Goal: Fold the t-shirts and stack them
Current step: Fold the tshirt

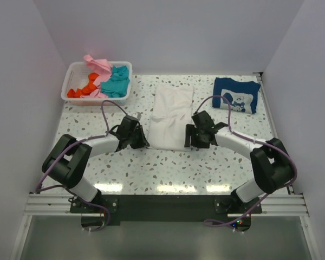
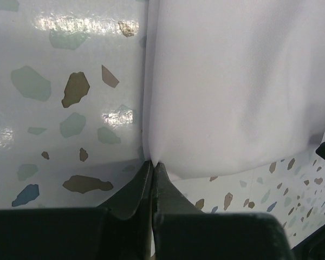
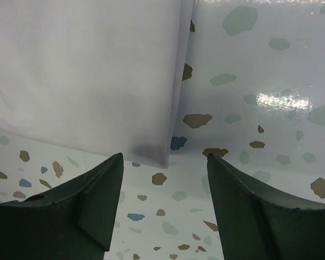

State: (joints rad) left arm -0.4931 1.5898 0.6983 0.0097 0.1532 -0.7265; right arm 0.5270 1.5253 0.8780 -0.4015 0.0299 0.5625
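White cloth takes the middle of the speckled table (image 1: 168, 168): the white t-shirt (image 1: 172, 115) lies flat there as a long narrow strip, running from the far side toward the arms, with its near end between the two grippers. The left gripper (image 1: 138, 140) sits low at the strip's near left corner; in the left wrist view its fingers (image 2: 135, 192) are pressed together with barely a seam between them, and the shirt's side edge runs straight down into their tips, so they appear clenched on that corner of the cloth. The right gripper (image 3: 162, 157) is at the near right corner with its jaws spread wide; the corner of the shirt lies just ahead of the gap between them, on the tabletop, and neither finger touches it. A navy t-shirt (image 1: 236, 95) with a white print lies folded near the far right corner of the table, well apart from the white one. At the far left stands a white slotted basket (image 1: 97, 101) holding a pink t-shirt (image 1: 97, 64) draped over its back rim, a teal t-shirt (image 1: 116, 81) on its right side and an orange t-shirt (image 1: 84, 89) at its left.
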